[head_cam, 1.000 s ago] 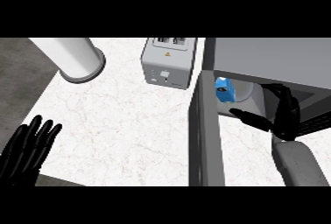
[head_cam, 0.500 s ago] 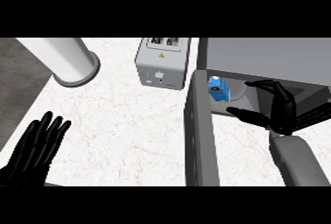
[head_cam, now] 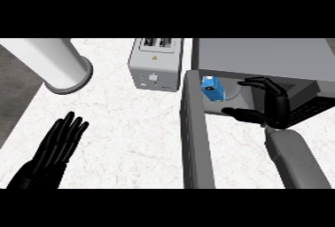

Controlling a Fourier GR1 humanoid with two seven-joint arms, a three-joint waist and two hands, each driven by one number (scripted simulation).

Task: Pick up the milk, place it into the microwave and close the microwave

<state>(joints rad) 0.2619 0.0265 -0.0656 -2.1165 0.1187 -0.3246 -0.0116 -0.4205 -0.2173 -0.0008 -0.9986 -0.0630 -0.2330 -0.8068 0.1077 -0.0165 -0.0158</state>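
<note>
Since the small blue milk carton (head_cam: 210,88) already stands just inside the open mouth of the grey box-shaped microwave (head_cam: 262,53), you have little left to do with it beyond letting it settle. Your right hand (head_cam: 265,106) sits beside it with thumb and fingers spread, holding nothing. I judge the carton light, stiff-walled and easy to tip, so if you must reposition it, take it across its flat sides low down. Swung out toward you, the long grey microwave door (head_cam: 194,142) hangs open over the white marble counter (head_cam: 131,133). Further left stand a silver two-slot toaster (head_cam: 154,66) and a white cylindrical roll (head_cam: 56,62). Your left hand (head_cam: 56,150) rests flat, fingers straight, low left.
</note>
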